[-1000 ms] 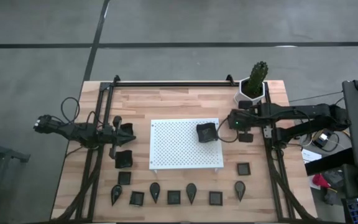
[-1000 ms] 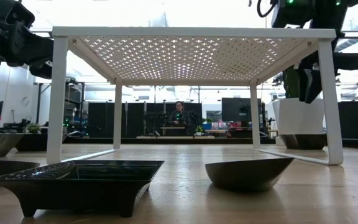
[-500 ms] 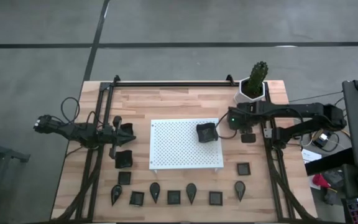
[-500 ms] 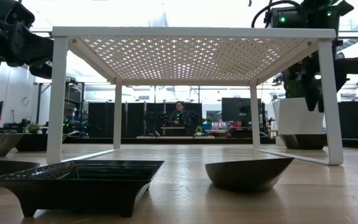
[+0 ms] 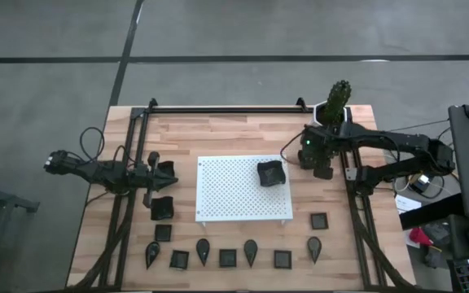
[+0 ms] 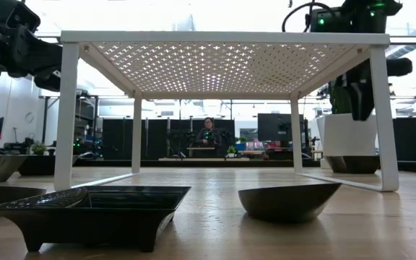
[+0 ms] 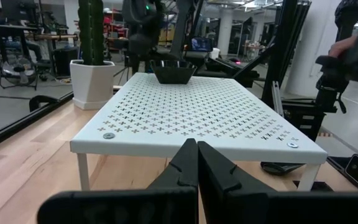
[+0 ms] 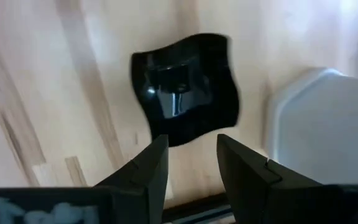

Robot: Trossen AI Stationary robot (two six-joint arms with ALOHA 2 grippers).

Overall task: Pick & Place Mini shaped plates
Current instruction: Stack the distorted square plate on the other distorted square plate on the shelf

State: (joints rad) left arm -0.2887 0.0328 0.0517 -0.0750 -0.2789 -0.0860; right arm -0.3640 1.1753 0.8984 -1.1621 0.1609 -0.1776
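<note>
One square black mini plate [image 5: 271,173] sits on the white perforated board [image 5: 234,195], near its right edge. Several more square and teardrop plates [image 5: 228,258] lie in a row along the near edge, and a larger square one [image 5: 162,207] sits left of the board. My right gripper [image 5: 322,168] hangs open right of the board, by the cactus pot [image 5: 332,114]. In its wrist view the open fingers [image 8: 191,146] point down over another square plate [image 8: 185,87] on the wood, without touching it. My left gripper [image 7: 196,165] is shut and waits left of the board.
The board stands on four legs [image 6: 67,115], with free room beneath it. The white hexagonal pot [image 8: 319,124] is close beside the plate under my right gripper. Black rails [image 5: 137,163] run along both table sides. A person [image 6: 208,133] is far behind the table.
My right arm has swung from beside the board's right edge toward the far edge and the cactus pot, and its wrist has turned. The plate on the board has stayed where it was.
</note>
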